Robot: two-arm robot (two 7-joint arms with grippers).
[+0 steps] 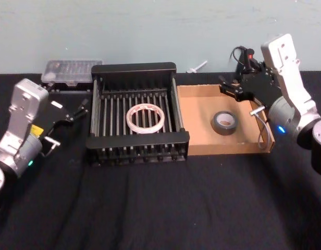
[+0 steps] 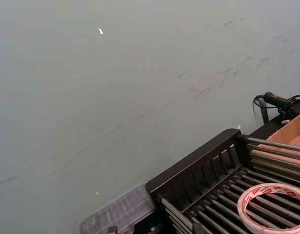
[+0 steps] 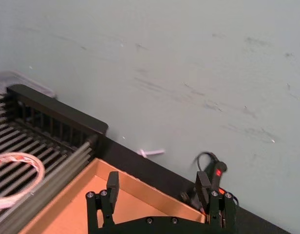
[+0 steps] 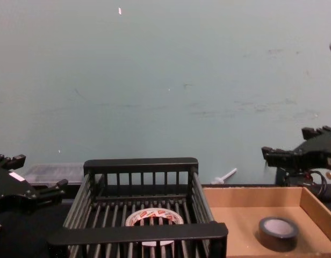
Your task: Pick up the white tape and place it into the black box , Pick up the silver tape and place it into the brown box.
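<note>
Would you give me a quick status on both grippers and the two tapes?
Left gripper open, left of black box. Right gripper open, above brown box far edge. White tape in black box; silver tape in brown box. Nothing obstructing.

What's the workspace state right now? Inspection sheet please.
Surface: black cloth table, bare in front.
Job's things: white tape lies flat in the black box; silver tape lies flat in the brown box. Boxes sit side by side, touching.
Clutter: clear plastic case behind the black box's left corner; small white object by the wall.
Grippers: left pincer open, empty, left of the black box; right pincer open, empty, above the brown box's back right corner.
Cables: grey cable on the right arm; black cable behind.
Surroundings: scuffed pale wall.
</note>
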